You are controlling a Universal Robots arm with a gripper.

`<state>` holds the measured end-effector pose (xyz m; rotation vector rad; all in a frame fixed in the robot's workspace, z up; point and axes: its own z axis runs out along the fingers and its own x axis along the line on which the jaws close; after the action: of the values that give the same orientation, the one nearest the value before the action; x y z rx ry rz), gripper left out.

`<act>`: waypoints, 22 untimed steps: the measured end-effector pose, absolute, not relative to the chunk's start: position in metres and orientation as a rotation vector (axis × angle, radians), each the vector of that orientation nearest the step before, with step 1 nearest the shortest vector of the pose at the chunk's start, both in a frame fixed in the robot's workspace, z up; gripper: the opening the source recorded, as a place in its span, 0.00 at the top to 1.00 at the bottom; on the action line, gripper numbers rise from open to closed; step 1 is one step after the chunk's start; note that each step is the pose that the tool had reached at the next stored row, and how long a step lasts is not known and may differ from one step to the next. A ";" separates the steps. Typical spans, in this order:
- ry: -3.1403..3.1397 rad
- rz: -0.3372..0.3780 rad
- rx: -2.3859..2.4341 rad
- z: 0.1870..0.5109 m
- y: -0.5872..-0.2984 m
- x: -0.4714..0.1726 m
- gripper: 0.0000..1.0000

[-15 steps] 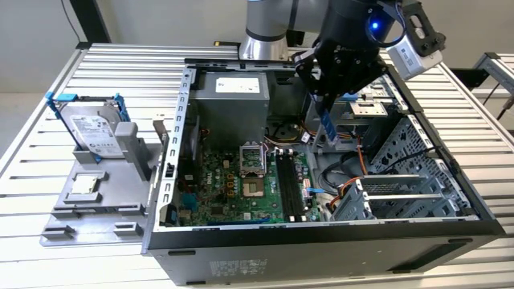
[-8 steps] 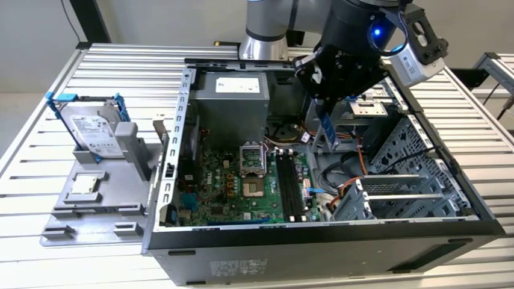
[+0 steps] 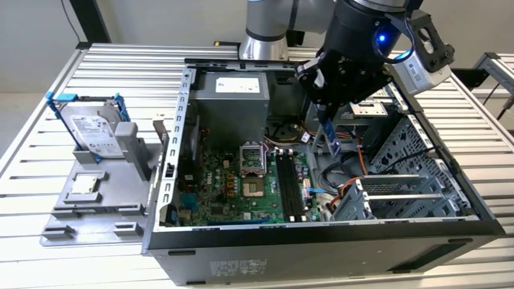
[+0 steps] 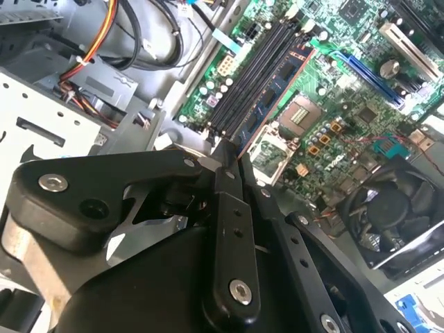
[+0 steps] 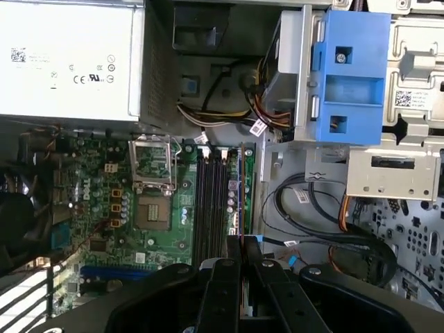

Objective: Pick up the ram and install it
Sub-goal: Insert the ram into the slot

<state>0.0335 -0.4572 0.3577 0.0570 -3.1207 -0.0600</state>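
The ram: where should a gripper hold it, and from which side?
Probably by its two flat faces at the upper end, from above: the ram is a thin flat stick, and the gripper holds it so, hanging down over the case.

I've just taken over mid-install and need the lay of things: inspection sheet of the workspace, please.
Surface: slatted metal table, open computer case on it.
Job's things: ram hangs upright over the case interior, unseated; black slots look empty.
Clutter: hard drive on grey stand, exterior view's left.
Grippers: gripper shut on the ram.
Cables: wire bundles inside the case beside the slots.
Surroundings: plain wall and a black post behind the table.
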 end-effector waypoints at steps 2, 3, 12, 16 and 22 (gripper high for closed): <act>-3.121 -0.063 0.057 0.358 -0.457 0.034 1.00; -3.121 -0.063 0.057 0.358 -0.457 0.033 1.00; -3.115 -0.058 0.057 0.355 -0.457 0.033 1.00; -3.115 -0.059 0.057 0.353 -0.457 0.033 1.00; -3.115 -0.058 0.057 0.346 -0.457 0.034 1.00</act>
<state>0.0335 -0.4572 0.3462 0.0566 -3.1146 -0.0585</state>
